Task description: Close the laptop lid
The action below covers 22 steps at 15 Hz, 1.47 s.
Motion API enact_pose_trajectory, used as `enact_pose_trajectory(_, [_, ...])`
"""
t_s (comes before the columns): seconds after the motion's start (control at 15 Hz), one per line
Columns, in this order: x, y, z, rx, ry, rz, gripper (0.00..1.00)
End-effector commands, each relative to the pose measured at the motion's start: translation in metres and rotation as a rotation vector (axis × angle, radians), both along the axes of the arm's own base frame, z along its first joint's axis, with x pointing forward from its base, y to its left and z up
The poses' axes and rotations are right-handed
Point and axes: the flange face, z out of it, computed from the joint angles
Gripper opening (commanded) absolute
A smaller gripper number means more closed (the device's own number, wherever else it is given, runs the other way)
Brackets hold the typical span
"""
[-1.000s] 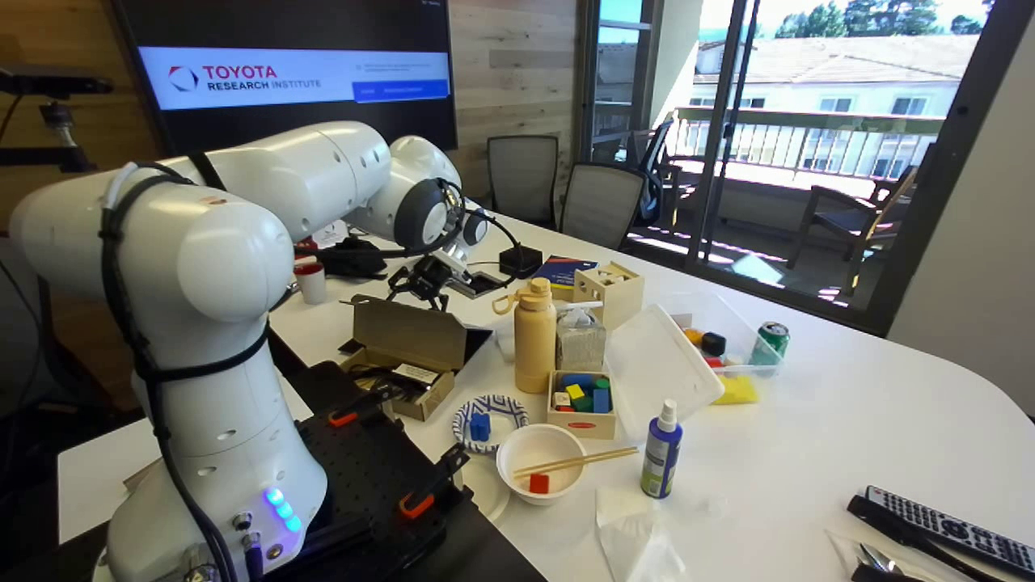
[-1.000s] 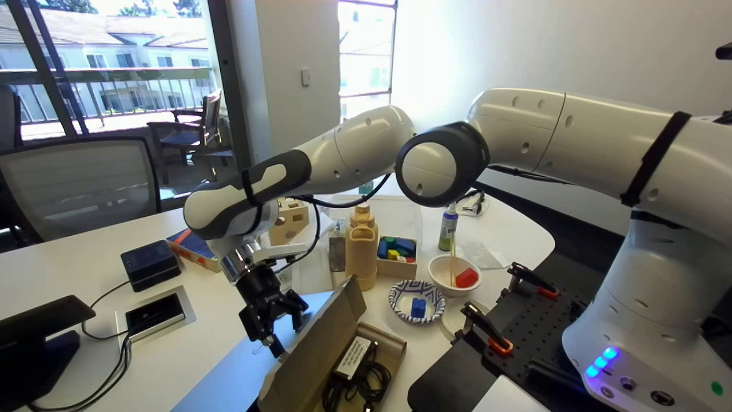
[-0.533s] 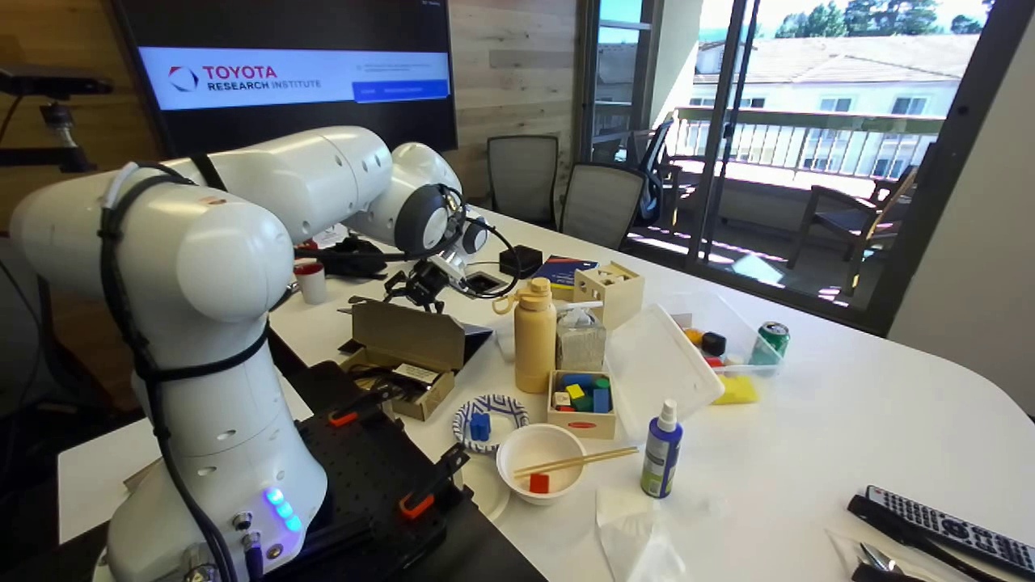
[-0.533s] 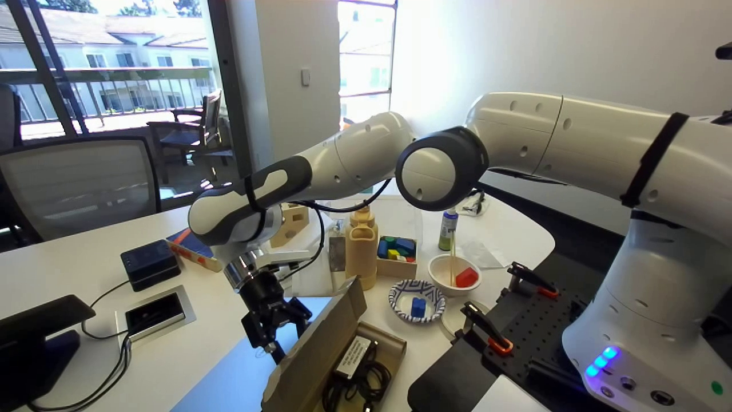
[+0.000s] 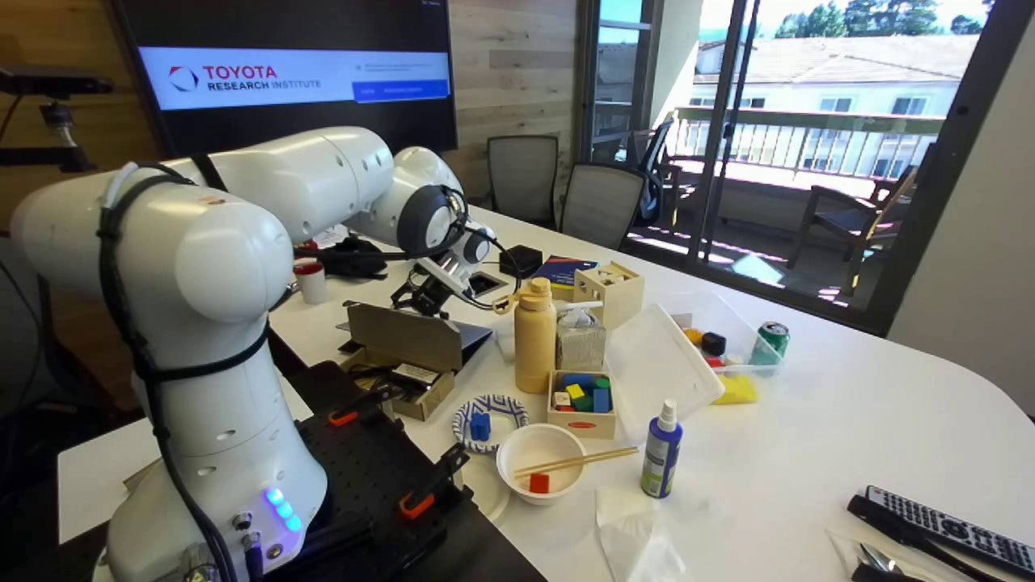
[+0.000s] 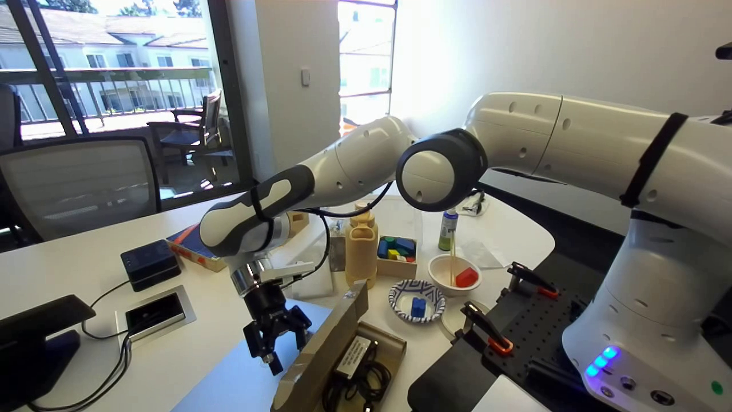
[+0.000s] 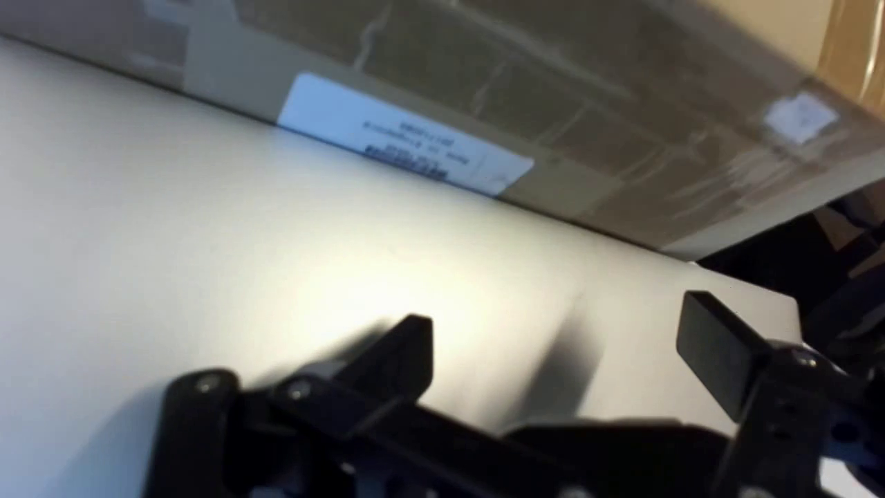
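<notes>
Closest to me the arm [image 5: 234, 234] rises white from its base [image 5: 222, 485], bends at the elbow and reaches out over the desk [image 5: 808, 453], its wrist [image 5: 469, 246] angled down. Past the base sits a cardboard box [image 5: 439, 398] with its flap [image 5: 404, 338] raised, and a tan bottle [image 5: 535, 347] stands near it. On the far side of that flap hangs the end effector [image 7: 556, 346], tilted and pointing downward, its fingers [image 7: 411, 356] spread well apart. Below it is the laptop [image 5: 475, 336], on the desk just behind the box and mostly hidden from here; in an exterior view its lid [image 6: 240, 377] shows as a pale, bluish sheet under the fingers. In the wrist view the fingers throw shadows [image 7: 563, 366] across that lid, though I can't tell whether either tip touches it, nor whether the lid is all the way down. Farther off, a large screen [image 5: 283, 24] hangs on the wooden wall [image 5: 517, 89].
</notes>
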Motion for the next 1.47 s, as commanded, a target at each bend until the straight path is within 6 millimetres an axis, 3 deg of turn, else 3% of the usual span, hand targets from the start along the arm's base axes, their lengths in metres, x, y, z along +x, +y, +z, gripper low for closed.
enact_pose_trajectory(0.0, [0.006, -0.008, -0.019, 0.011, -0.058, -0.069, 1.00])
enact_pose_trajectory(0.2, [0.023, -0.005, -0.009, 0.045, -0.120, -0.097, 1.00])
enact_pose_trajectory(0.53, [0.044, 0.003, 0.047, 0.049, -0.175, -0.076, 1.00])
enact_pose_trajectory(0.73, [0.062, 0.006, 0.097, -0.001, -0.275, -0.086, 1.00])
enact_pose_trajectory(1.13, [0.106, -0.015, 0.202, -0.072, -0.611, -0.195, 1.00])
enact_pose_trajectory(1.4, [0.114, -0.037, 0.267, -0.161, -0.782, -0.237, 1.00])
